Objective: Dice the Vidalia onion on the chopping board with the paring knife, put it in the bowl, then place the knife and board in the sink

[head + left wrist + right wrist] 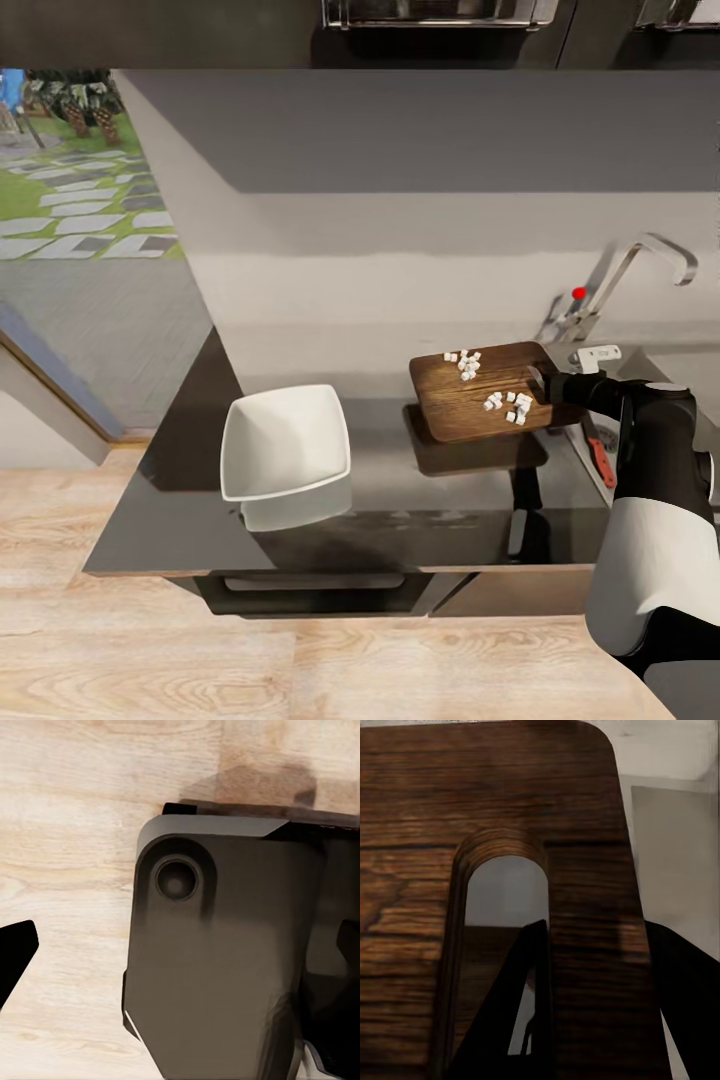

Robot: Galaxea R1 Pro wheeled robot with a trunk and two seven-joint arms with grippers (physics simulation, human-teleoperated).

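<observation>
Head view: dark brown rectangular wooden chopping board [475,392] lifted above the glossy dark grey countertop [180,500], tilted, its right edge clamped in the right gripper [545,385]; tiny white onion cubes [508,404] scattered on top. White square bowl [285,442] well apart to the left. Red-handled paring knife [600,455] below the arm, beside the steel sink faucet [640,265].

Left wrist view: dark fingertip [15,960] over pale wood floor [67,832]; left gripper's state cannot be told.

Right wrist view: one finger in the board's slot-shaped hole [506,896], the other outside the board; they pinch the edge.

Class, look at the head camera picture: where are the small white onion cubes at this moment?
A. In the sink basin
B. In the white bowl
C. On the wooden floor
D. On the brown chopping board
D: the white onion cubes lie in two small clusters on the chopping board, which the right gripper holds by its edge above the counter; the bowl looks empty.
</observation>
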